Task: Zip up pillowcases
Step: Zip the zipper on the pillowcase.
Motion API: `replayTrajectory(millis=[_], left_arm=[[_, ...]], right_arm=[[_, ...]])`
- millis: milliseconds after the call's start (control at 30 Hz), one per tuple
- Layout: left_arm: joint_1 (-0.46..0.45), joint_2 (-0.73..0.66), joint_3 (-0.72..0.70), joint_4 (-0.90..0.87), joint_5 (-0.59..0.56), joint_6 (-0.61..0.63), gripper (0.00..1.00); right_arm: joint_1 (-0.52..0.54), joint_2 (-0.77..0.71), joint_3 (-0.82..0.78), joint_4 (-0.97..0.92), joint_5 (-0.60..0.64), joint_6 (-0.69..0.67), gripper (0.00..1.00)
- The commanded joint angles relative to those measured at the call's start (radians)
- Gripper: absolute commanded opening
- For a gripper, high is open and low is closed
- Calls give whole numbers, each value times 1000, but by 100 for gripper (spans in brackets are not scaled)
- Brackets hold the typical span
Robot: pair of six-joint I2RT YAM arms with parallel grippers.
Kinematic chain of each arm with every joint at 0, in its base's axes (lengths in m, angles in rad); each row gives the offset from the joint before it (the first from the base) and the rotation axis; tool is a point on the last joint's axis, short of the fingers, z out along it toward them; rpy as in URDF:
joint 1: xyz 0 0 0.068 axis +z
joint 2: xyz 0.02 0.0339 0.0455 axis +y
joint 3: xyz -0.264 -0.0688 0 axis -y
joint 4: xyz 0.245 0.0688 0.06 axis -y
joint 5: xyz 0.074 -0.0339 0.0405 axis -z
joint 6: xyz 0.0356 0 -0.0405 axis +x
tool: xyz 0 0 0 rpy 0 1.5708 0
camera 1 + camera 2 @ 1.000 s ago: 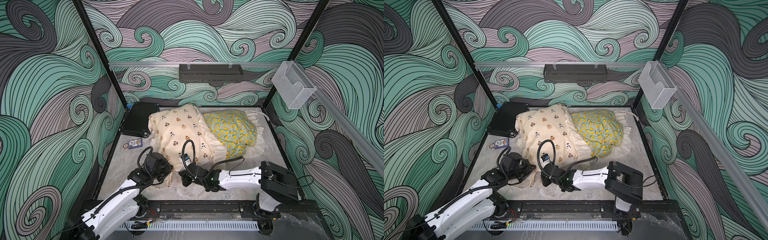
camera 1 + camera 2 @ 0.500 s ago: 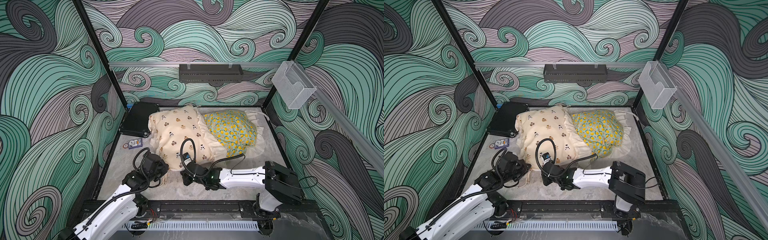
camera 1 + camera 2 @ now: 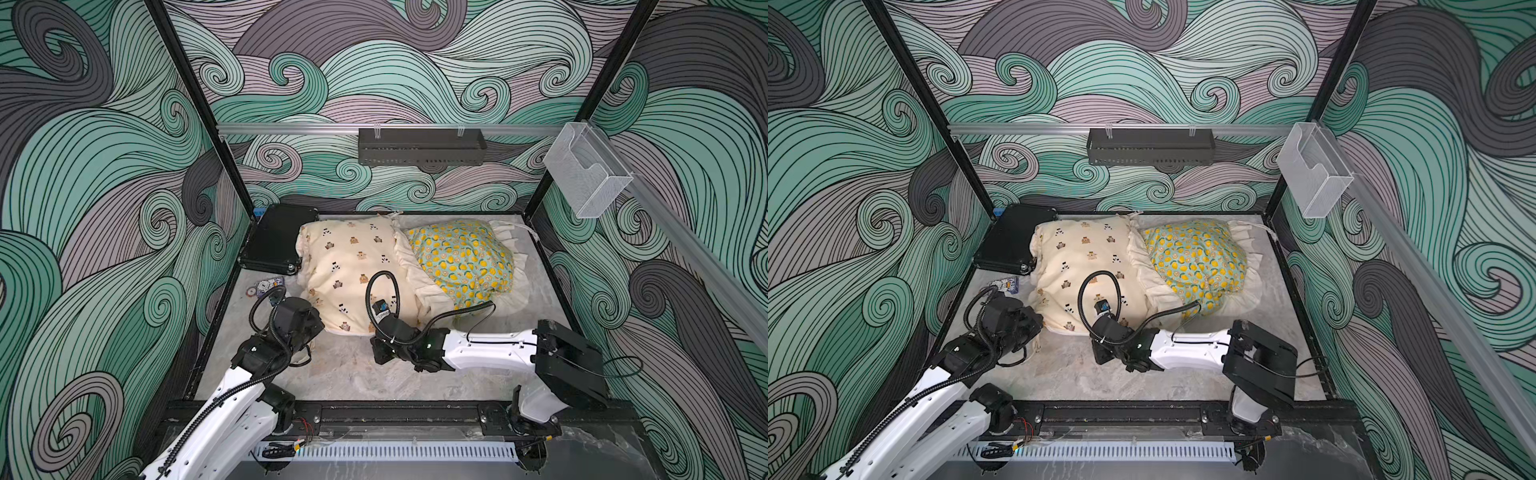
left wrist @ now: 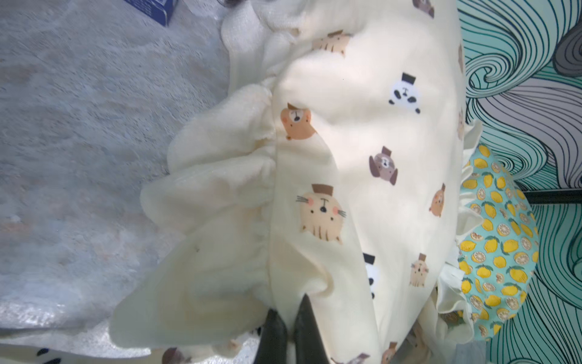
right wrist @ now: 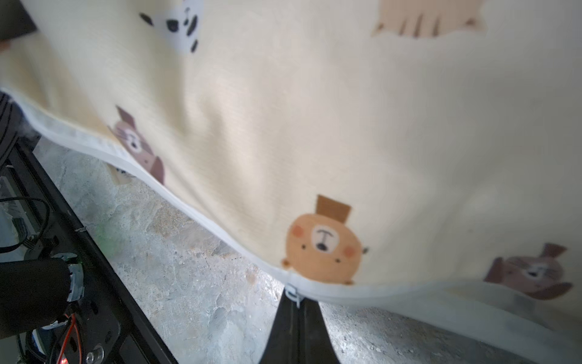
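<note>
The cream bear-print pillowcase lies at the back middle in both top views. The teal lemon pillowcase rests against its right side. In the left wrist view my left gripper is shut on the cream pillowcase's fabric, right at the ruffle seam. In the right wrist view my right gripper is shut on a small pale zipper pull at the cream pillowcase's near edge, just above the table. In the top views both sets of fingertips are hidden under the wrists.
A flat black case lies at the back left with a small blue card in front of it. A black shelf hangs on the back wall and a clear holder on the right rail. The black frame borders the front.
My left arm has shifted a little to the left, taking the cream pillowcase's near corner with it. The right arm has hardly moved. Both grippers stay shut.
</note>
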Motion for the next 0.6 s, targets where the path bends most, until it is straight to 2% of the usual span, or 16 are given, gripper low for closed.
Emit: replayTrajectory(millis=[0, 200, 567], left_arm=[[98, 13, 48, -8, -16, 71, 0], [236, 75, 90, 9, 61, 135, 0], [430, 173, 130, 80, 172, 163, 0]], right_arm=[[-7, -26, -27, -70, -13, 12, 0], [-19, -13, -30, -89, -23, 11, 0], [-45, -45, -82, -123, -27, 11, 0]])
